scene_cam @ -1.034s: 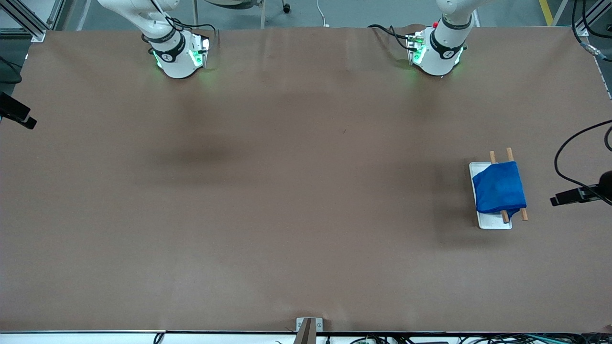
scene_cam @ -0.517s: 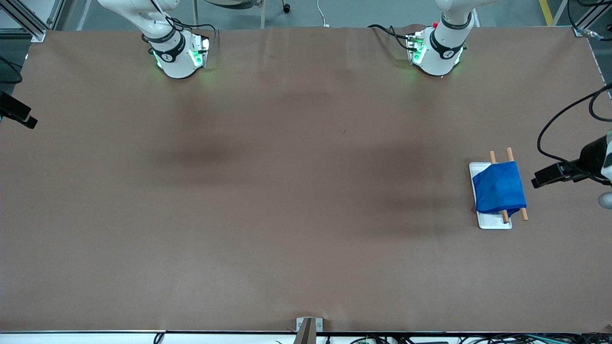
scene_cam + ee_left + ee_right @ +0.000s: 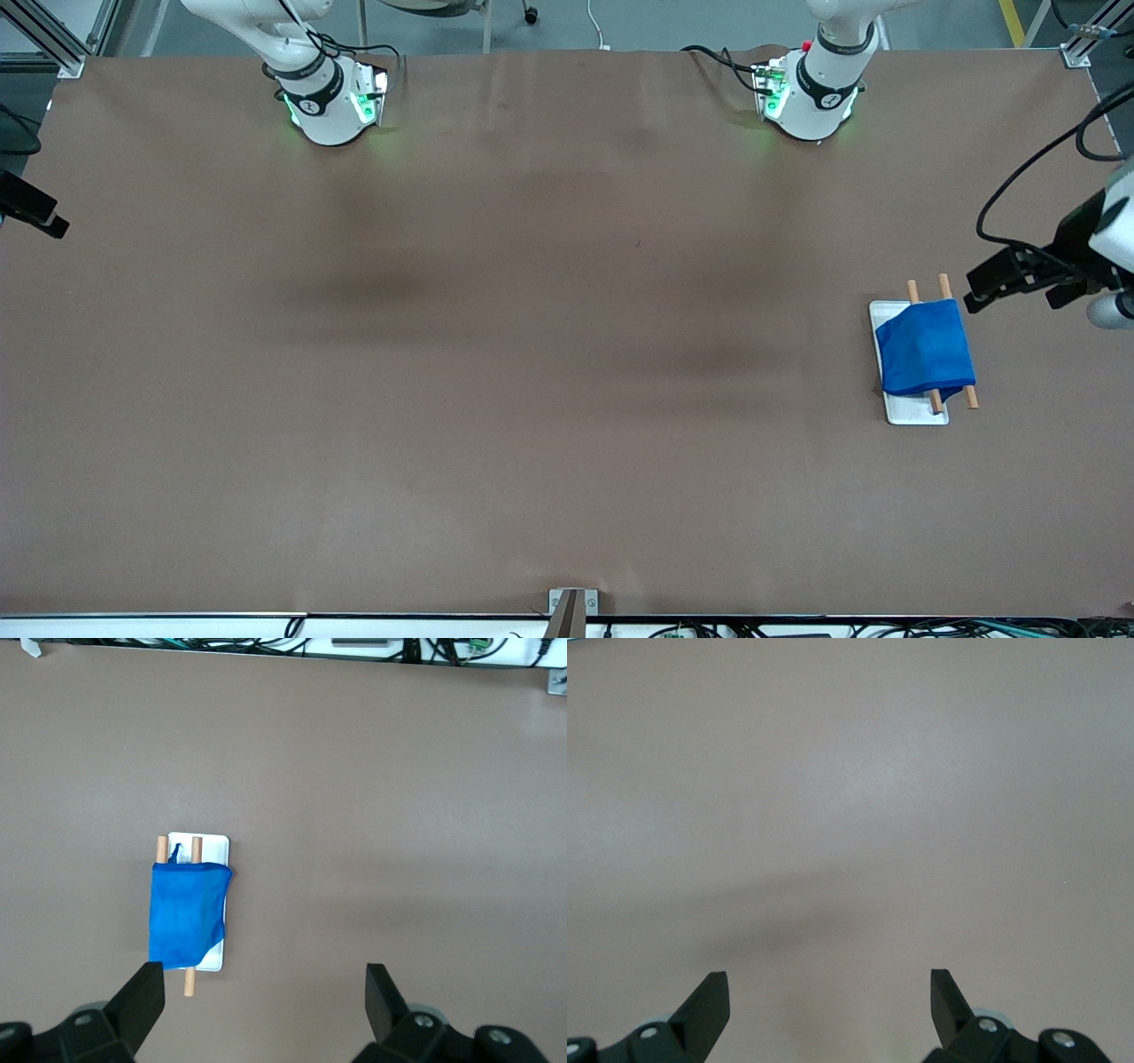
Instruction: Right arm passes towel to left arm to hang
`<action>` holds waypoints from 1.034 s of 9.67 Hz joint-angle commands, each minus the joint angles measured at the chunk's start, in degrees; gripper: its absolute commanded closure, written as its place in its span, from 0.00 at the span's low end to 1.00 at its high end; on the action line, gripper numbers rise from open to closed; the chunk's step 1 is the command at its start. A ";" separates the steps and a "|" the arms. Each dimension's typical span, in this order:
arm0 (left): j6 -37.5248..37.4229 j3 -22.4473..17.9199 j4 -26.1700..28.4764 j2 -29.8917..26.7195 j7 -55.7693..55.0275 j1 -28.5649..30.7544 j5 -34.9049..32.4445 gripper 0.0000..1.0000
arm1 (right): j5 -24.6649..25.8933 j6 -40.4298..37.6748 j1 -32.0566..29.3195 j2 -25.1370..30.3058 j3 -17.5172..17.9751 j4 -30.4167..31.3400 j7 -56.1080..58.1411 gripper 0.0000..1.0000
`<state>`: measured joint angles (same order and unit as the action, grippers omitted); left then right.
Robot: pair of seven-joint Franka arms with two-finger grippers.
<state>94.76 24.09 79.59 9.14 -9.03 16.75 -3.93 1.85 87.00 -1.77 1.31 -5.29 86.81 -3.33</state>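
The bright blue towel (image 3: 924, 347) hangs folded over two wooden rods (image 3: 944, 285) of a small rack with a white base (image 3: 912, 412), near the left arm's end of the table. In the left wrist view the towel (image 3: 184, 912) lies draped on the rods (image 3: 189, 979), with its loop at one edge. My left gripper (image 3: 264, 979) is open and empty, high above the table near the rack; it shows at the front view's edge (image 3: 979, 288). My right gripper (image 3: 830, 985) is open and empty over bare table.
The brown table (image 3: 532, 354) carries only the rack. The right arm's base (image 3: 328, 106) and the left arm's base (image 3: 811, 97) stand along one long edge. A black cable (image 3: 1019, 186) loops from the left hand. A metal bracket (image 3: 571, 607) sits at the table's near edge.
The left hand has come further into the front view beside the rack and shifted toward the bases' side. The towel, the rack and the right arm have not moved.
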 commanded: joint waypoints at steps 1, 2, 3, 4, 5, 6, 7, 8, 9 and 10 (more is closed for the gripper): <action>-0.97 -0.53 3.10 -2.53 0.68 -1.96 -0.38 0.00 | 0.26 -0.43 -0.69 0.09 0.37 -0.24 0.34 0.00; -1.67 -5.58 6.42 -5.77 1.12 -6.25 -0.29 0.00 | 0.26 -0.43 -0.69 0.09 0.37 -0.24 0.34 0.00; -1.59 -10.07 9.41 -8.67 1.55 -10.64 -0.21 0.00 | 0.26 -0.52 -0.69 0.09 0.37 -0.24 0.34 0.00; -1.68 -12.64 10.83 -10.09 1.91 -13.73 -0.21 0.00 | 0.26 -0.43 -0.69 0.18 0.37 -0.24 0.34 0.00; -1.68 -14.05 13.63 -12.37 2.00 -15.50 -0.12 0.00 | 0.26 -0.52 -0.69 0.18 0.37 -0.24 0.34 0.00; -1.68 -14.42 16.01 -14.22 2.00 -16.04 1.80 0.00 | 0.35 -0.52 -0.69 0.09 0.37 -0.24 0.34 0.00; -1.59 -15.81 18.12 -16.15 2.17 -16.92 2.86 0.00 | 0.35 -0.52 -0.69 0.18 0.37 -0.24 0.34 0.00; -1.59 -16.35 19.10 -16.96 2.17 -17.36 2.96 0.00 | 0.26 -0.52 -0.69 0.09 0.37 -0.24 0.34 0.00; -2.29 -16.35 19.20 -17.40 2.17 -17.19 2.96 0.00 | 0.26 -0.52 -0.69 0.09 0.37 -0.32 0.34 0.00; -3.51 -16.35 18.68 -17.23 2.35 -16.75 2.96 0.00 | 0.26 -0.52 -0.69 0.09 0.37 -0.32 0.34 0.00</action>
<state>92.18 8.38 95.72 -7.31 -7.87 0.05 -1.89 1.85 86.95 -1.79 1.31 -5.32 86.81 -3.33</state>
